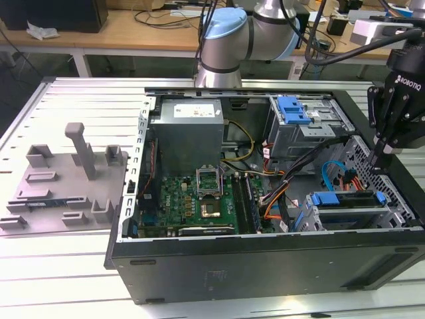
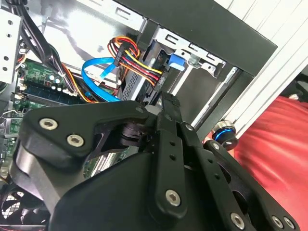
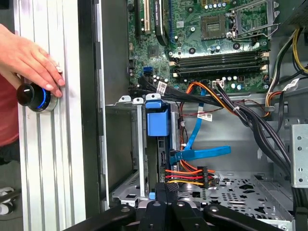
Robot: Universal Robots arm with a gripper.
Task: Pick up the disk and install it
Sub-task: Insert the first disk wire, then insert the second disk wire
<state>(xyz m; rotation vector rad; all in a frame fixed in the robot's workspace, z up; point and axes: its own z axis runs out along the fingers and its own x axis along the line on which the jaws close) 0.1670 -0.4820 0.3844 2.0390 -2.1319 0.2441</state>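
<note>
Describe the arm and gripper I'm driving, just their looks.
The arm has silver-grey metal tubes with a light blue cap on its joint, and black cables run alongside it. The gripper is matt black with white lettering; in the second wrist view its linkage bars carry silver screws.

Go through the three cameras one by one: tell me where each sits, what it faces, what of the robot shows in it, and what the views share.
Exterior view: off the arm, looking down into the open computer case; the arm's joint and the gripper show, over the disk in its bay.
Second wrist view: rides on the arm, looking along the gripper's black linkage toward the bay and its cables.
First wrist view: rides on the arm, facing into the case at the motherboard; a person's hand rests on a knob.
Shared: both wrist views show the flat blue cable.
</note>
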